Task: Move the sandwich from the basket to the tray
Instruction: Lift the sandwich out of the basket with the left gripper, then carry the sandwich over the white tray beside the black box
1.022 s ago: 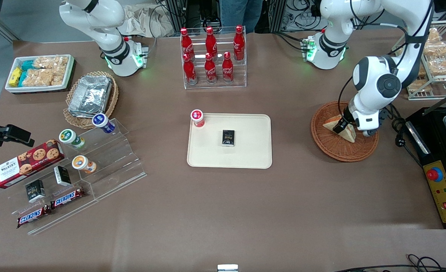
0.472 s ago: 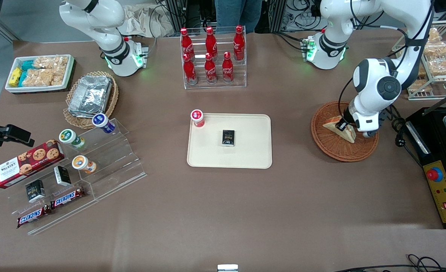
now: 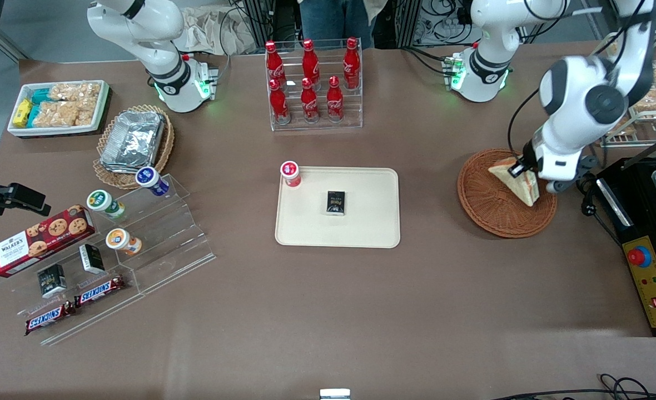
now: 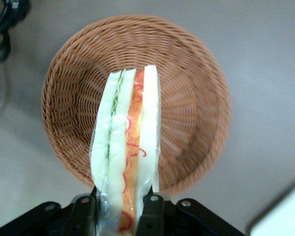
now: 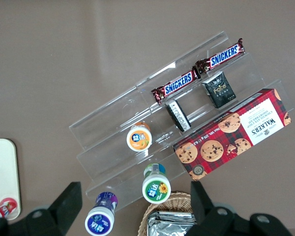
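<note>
My left gripper (image 3: 522, 169) is shut on the sandwich (image 3: 516, 179), a plastic-wrapped wedge of pale bread with orange, red and green filling, and holds it lifted above the round reddish-brown wicker basket (image 3: 486, 205). In the left wrist view the sandwich (image 4: 127, 147) hangs cut edge up between my fingers (image 4: 151, 216), with the empty basket (image 4: 191, 88) below it. The cream tray (image 3: 372, 222) lies at the table's middle, toward the parked arm from the basket.
On the tray stand a small black box (image 3: 336, 202) and a red-capped cup (image 3: 290, 173) at its corner. A rack of red cola bottles (image 3: 312, 83) stands farther from the camera. A black machine (image 3: 647, 233) sits beside the basket.
My gripper has risen out of the basket with the sandwich held in it, and shifted slightly toward the working arm's end of the table.
</note>
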`<state>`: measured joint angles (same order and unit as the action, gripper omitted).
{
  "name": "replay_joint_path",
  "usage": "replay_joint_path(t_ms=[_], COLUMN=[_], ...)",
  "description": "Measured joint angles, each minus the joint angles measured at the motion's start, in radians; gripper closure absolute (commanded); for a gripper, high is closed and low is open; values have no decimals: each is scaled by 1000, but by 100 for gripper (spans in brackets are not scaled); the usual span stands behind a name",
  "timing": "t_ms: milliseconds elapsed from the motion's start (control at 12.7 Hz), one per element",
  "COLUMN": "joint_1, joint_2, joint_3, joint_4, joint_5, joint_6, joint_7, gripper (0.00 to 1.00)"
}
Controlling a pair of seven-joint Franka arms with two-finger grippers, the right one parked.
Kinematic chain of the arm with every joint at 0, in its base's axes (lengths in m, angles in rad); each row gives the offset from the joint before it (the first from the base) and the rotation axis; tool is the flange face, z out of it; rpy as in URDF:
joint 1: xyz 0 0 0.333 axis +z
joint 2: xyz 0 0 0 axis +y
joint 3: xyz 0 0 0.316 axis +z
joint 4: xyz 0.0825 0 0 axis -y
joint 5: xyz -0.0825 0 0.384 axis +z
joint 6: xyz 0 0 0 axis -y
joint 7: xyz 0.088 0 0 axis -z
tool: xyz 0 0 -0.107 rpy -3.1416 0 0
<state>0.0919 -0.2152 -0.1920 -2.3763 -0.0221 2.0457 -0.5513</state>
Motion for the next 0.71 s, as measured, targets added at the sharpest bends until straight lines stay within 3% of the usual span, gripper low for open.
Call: replay_joint_path(t_ms=[236,708], joint_1=[-132,-423], joint_2=[-27,41], joint_3=[-10,-21], joint_4=[127,177], joint_5=[-17,-24], joint_6=[-127,-31], joint_7=[134,127], gripper=[100,100])
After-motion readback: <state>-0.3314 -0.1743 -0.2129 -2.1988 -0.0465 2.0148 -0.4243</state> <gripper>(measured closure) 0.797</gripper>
